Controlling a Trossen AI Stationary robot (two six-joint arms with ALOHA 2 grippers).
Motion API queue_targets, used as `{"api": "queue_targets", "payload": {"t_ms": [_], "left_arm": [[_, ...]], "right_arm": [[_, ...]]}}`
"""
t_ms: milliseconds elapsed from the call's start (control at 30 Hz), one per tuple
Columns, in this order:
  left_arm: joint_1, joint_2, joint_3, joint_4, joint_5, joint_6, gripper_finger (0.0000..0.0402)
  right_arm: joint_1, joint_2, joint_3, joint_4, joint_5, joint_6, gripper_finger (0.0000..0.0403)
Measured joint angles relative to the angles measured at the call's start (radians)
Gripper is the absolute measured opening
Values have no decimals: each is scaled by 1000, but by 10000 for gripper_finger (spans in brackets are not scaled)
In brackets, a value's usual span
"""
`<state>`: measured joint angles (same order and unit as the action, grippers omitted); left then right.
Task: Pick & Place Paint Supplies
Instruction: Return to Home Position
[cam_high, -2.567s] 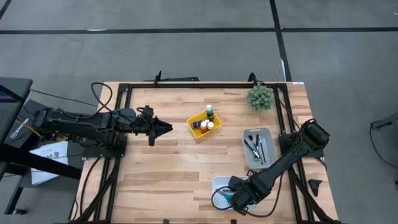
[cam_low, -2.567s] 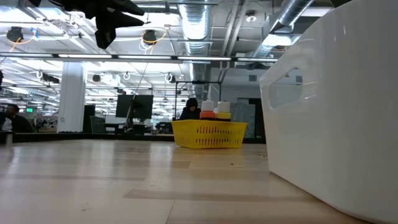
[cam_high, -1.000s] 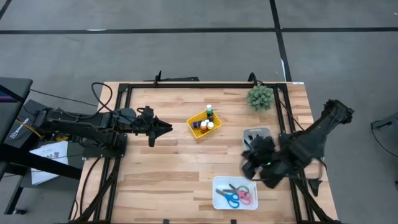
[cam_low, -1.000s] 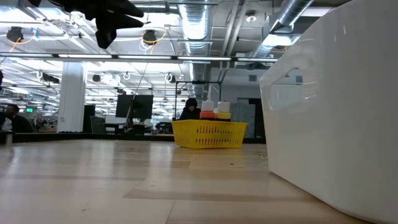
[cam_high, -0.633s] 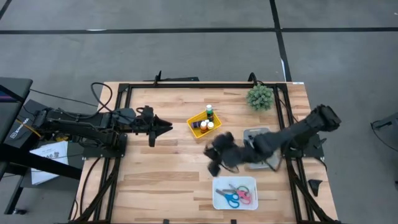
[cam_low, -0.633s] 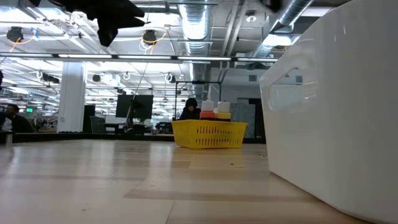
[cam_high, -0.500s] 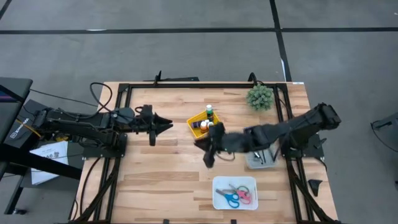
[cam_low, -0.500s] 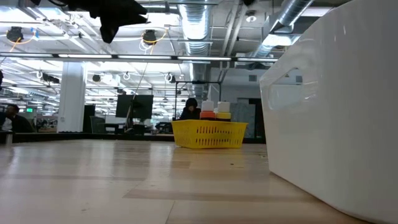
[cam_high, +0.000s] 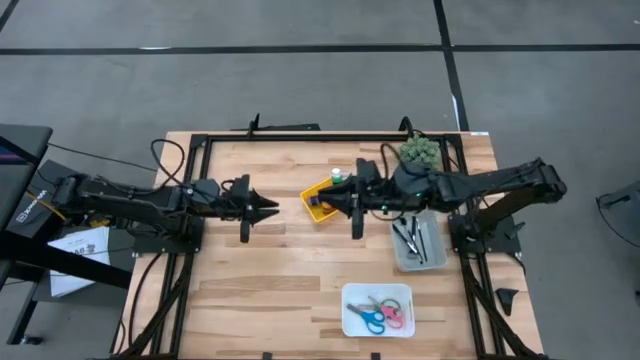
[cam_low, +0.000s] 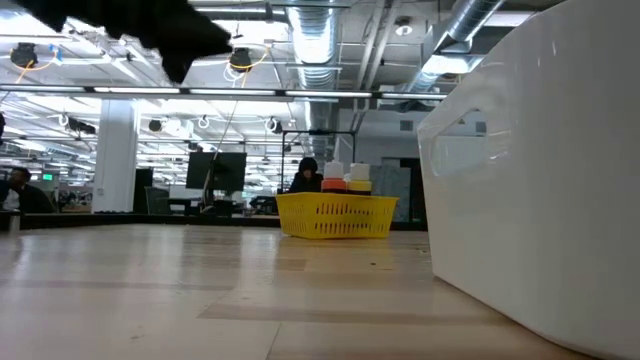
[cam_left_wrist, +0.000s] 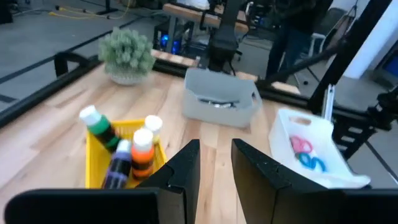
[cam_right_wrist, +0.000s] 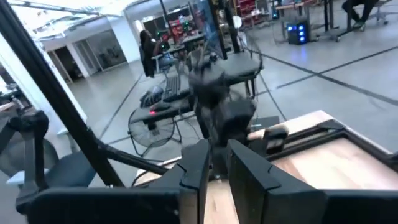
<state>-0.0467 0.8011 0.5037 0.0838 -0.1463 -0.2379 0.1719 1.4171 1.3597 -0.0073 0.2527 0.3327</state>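
— Step in hand?

— Homing, by the look. Nothing seen loose on the pale wooden plank desk (cam_high: 270, 290). Standing in the yellow mesh basket (cam_low: 335, 216): the small paint bottles (cam_left_wrist: 124, 149), green, purple and orange among them. Lying in the grey plastic tray (cam_left_wrist: 221, 106): the thin dark-handled brushes (cam_high: 412, 236). In the white plastic bin (cam_high: 350, 298), only coloured scissors (cam_high: 378, 314).

— And the arms?

— Stretched level, tip facing tip across the basket. For the left gripper (cam_high: 270, 207), a spot near the basket, apart from it. For the right gripper (cam_high: 325, 203), a spot above the basket's side nearer its own arm. Jaws on both drawn almost together, just a thin slit, clamping nothing.

— Next?

— Probably settling into rest. Calls for no grasp, only for care not to clip the bottle caps below the right gripper.

— Surroundings?

— Black metal frame (cam_high: 300, 137) round the desk, spiky green plant (cam_high: 420, 152) at a back corner, grey concrete floor (cam_high: 300, 80). Beyond, an open hall with ceiling ducts (cam_low: 330, 40) and strip lights (cam_low: 200, 92), plus a seated person (cam_low: 305, 172) far behind the basket.
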Motion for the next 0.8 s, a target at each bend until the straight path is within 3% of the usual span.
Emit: {"api": "queue_targets", "payload": {"t_ms": [167,400,500,800], "left_arm": [[-13,0,-175,201,48,-5,80],[-78,-6,-348,456,51,0,22],[-97,-17,-378,535,51,-5,4],[-100,-20,-388,562,106,29,11]], "right_arm": [[-19,-45,-1,-48,12,25,54],[-31,-68,1,-61,81,124,54],[-31,-69,-1,-68,103,163,54],[-70,-77,-1,-78,123,200,54]]}}
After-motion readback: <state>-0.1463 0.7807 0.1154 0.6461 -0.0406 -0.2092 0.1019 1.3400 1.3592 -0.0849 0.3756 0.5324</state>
